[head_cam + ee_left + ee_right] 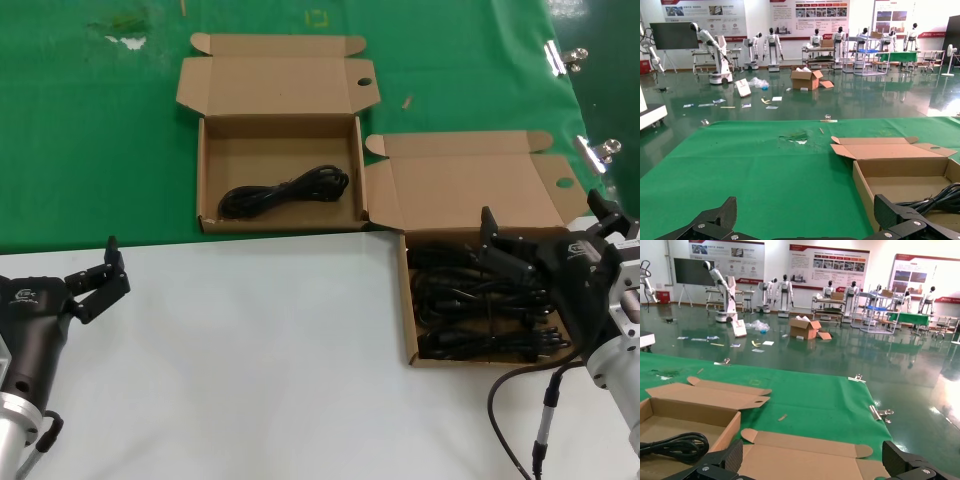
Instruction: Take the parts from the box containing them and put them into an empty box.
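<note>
You are looking at a robotics lab or demonstration hall. Beyond the green cloth on your surface, a glossy green floor runs to a row of white humanoid robots on stands, metal racks, wall posters and an open cardboard carton among scattered litter.

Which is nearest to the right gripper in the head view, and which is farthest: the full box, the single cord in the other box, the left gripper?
1. Full box: directly under the right gripper.
2. Single cord: in the far box on the green cloth.
3. Left gripper: across the white table, at the robot's left.
</note>
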`<state>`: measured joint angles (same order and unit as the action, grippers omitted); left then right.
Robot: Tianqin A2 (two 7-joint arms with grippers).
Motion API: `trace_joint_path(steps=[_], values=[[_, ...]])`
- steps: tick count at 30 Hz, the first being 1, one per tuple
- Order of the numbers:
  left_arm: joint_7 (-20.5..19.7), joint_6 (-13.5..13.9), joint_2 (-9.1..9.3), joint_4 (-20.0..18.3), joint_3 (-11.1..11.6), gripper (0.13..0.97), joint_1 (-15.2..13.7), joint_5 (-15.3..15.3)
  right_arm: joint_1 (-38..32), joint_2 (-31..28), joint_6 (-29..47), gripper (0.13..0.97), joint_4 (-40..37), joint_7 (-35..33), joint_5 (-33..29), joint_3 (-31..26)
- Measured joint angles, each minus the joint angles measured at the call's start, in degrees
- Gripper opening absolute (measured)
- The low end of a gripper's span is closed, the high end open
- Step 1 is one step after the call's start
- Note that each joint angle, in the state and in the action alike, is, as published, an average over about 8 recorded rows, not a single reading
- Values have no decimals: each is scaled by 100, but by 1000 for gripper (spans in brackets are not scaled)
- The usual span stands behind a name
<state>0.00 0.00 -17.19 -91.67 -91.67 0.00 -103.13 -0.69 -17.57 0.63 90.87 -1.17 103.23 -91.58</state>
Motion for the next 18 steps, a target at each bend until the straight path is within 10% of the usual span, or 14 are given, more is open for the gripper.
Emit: trace_joint_path(steps=[18], values=[[0,0,0,0,0,966,0,0,0,0,0,966,0,0,0,0]])
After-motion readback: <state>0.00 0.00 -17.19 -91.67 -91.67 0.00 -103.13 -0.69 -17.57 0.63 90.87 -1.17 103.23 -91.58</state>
